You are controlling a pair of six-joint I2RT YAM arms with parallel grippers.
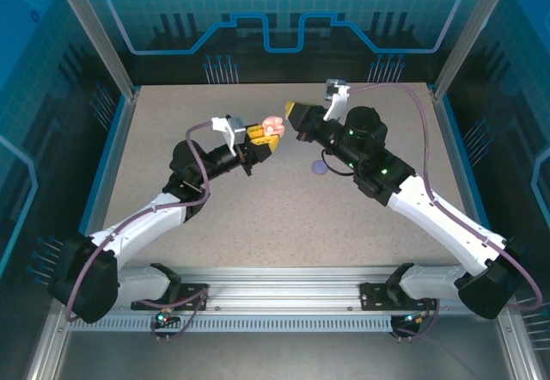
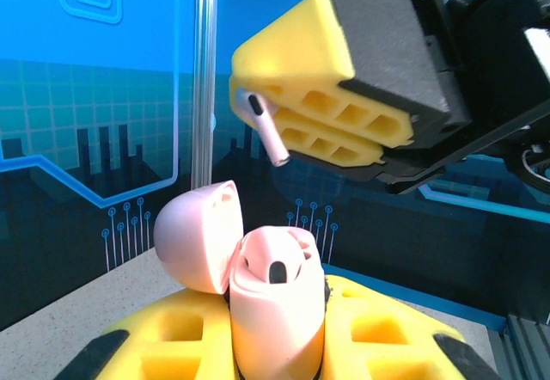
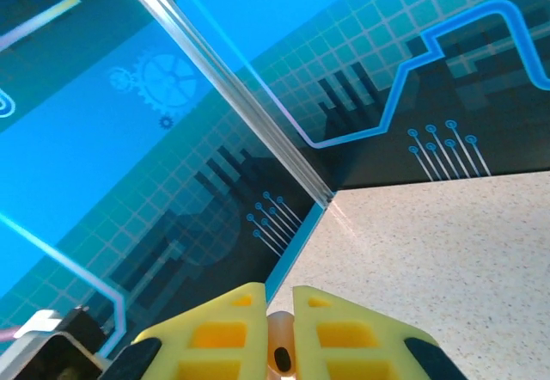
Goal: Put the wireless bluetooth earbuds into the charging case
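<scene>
Above the table (image 1: 258, 225), the left pincer (image 1: 260, 142) is pressed around an open pink case (image 2: 275, 311), while the right pincer (image 2: 284, 109) pinches a pale pink bud (image 2: 265, 129) just above it — stem angled down, not yet in. A clean finish likely means lining the stem over the dark socket (image 2: 277, 270), lowering slowly and releasing only once seated — case held steady.

A robotics lab test cell.
Aluminium frame posts (image 1: 94, 36) and blue circuit-and-gear printed panels (image 1: 284, 10) enclose a speckled tabletop (image 1: 284, 217); the left arm (image 1: 142, 221) and right arm (image 1: 430, 204) are bolted to a near-edge rail (image 1: 284, 298).
</scene>
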